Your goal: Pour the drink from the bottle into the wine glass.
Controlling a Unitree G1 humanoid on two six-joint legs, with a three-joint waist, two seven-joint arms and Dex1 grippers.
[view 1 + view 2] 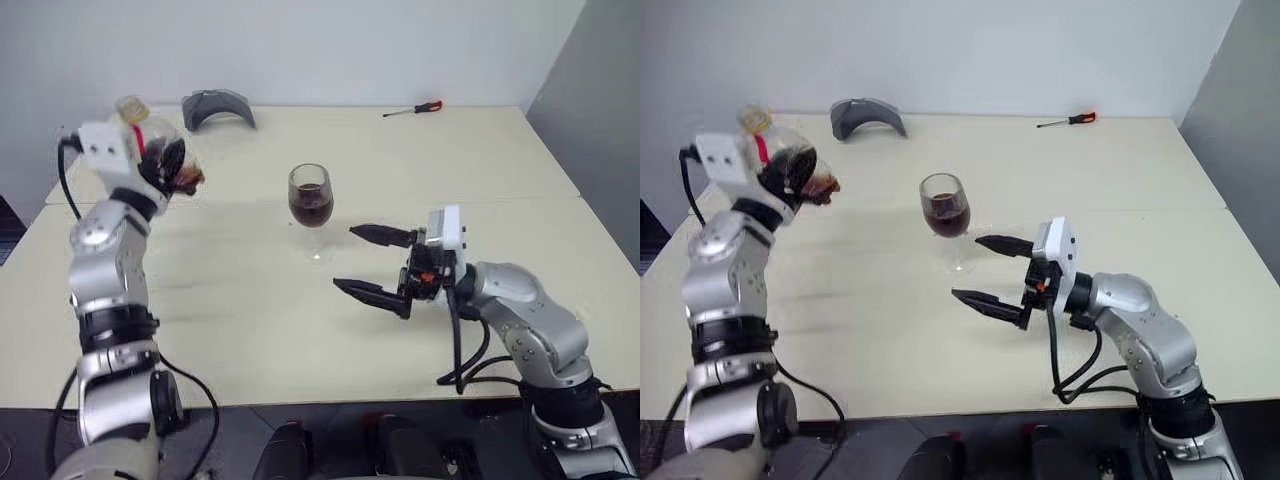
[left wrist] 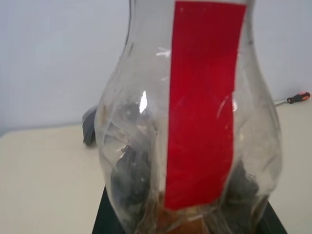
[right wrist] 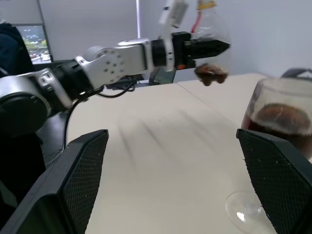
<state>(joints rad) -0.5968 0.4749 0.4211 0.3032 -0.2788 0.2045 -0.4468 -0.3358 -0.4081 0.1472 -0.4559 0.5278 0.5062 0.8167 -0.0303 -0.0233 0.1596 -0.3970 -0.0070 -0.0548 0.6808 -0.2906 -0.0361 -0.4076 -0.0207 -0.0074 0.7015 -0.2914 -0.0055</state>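
Observation:
The clear plastic bottle with a red label strip hangs above the table's left side, neck up and leaning slightly. My left gripper is shut on its bulbous body. A small dark residue sits at the bottle's bottom. The wine glass stands upright mid-table, its bowl partly filled with the dark brown-red drink. My right gripper is open just right of the glass's stem and foot, fingers pointing toward the left, apart from the glass.
A grey curved object lies at the table's back left. An orange-handled screwdriver lies at the back right. The pale table stretches bare in front of the glass.

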